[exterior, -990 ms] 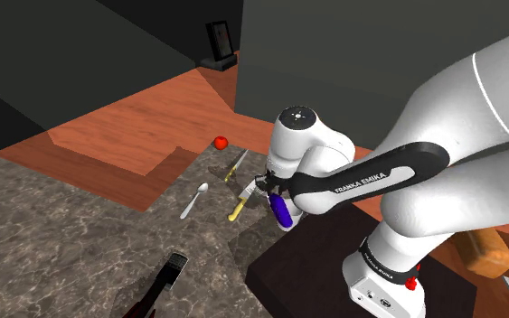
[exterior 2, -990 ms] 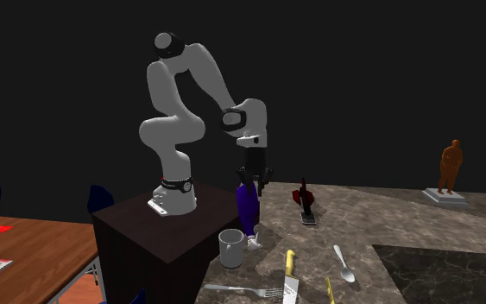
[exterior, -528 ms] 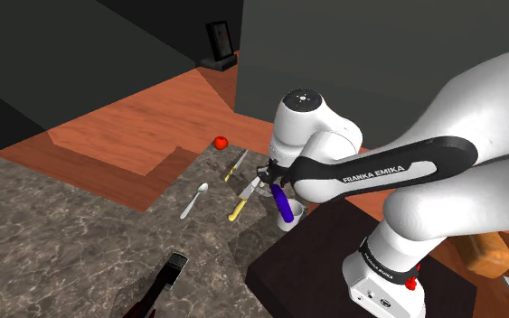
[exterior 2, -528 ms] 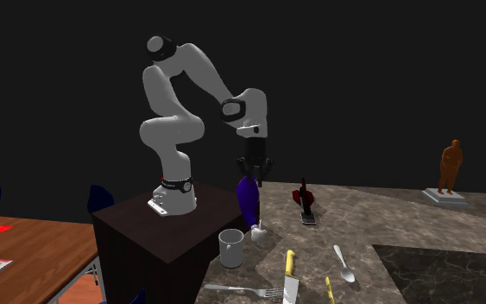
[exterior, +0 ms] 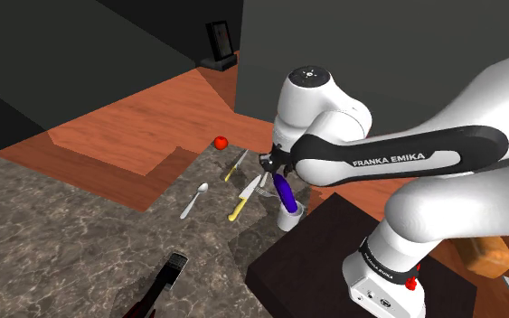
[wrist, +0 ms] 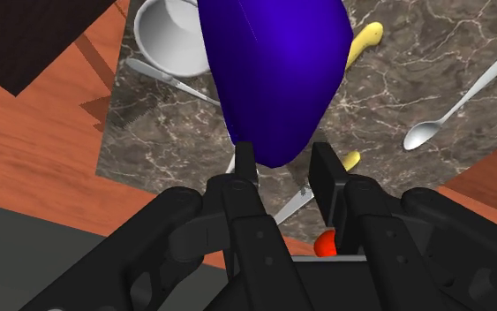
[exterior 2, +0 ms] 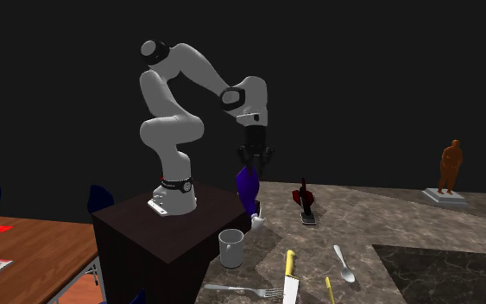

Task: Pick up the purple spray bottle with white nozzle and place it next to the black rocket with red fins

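Wrist view: gripper [wrist: 285,159] squeezed tight on the thin end of the purple bottle [wrist: 273,71]. Hanging straight down below the fingers [wrist: 326,163], white nozzle [exterior 2: 256,223] lowest. Up in the air, higher than the cup [exterior 2: 231,248] and near it, a little off to one side.

Looks like carrying time now. Keep the squeeze firm: only a small tip between the fingers, so easy to slip. Stay well up while passing the cup, to miss bumping it. Move slowly toward the rocket [exterior 2: 305,200], standing well apart from the cup on the same stone top [exterior 2: 405,224]. Come down gently just beside the rocket, not on it. Let go only after touching down. Might tip over, landing nozzle first, so go extra softly at the end.
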{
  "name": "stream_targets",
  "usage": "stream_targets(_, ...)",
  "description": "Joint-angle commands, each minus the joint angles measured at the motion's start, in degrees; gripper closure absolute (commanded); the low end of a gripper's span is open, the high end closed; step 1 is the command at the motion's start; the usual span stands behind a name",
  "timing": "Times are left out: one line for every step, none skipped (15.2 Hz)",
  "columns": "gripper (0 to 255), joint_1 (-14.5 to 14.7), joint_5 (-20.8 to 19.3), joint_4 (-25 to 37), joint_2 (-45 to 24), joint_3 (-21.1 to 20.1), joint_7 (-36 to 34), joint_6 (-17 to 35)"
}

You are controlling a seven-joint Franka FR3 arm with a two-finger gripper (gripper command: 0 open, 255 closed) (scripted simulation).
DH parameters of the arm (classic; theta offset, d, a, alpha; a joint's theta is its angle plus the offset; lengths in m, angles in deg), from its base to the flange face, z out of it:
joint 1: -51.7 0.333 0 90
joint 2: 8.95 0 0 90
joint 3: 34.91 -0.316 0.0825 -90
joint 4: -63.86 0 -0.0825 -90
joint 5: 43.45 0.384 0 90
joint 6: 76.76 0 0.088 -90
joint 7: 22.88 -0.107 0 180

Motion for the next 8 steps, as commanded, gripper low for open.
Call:
stream_targets(255,0.37,-0.14,0.85,1.3,1.03,0.63,-2.15)
stream_targets(255,0.49,-0.25,1.3,1.86,1.5,0.93,-3.13)
stream_targets(255,0.59,-0.36,1.77,2.38,1.96,1.21,-4.11)
stream_targets(255,0.67,-0.48,2.25,2.89,2.41,1.48,-5.06)
stream_targets(255,0.74,-0.61,2.74,3.37,2.84,1.75,-6.01)
stream_targets(255,0.79,-0.74,3.24,3.82,3.26,2.01,-6.94)
stream_targets(255,0.82,-0.88,3.76,4.25,3.67,2.27,-7.86)
stream_targets(255,0.85,-1.03,4.29,4.65,4.07,2.51,-8.76)
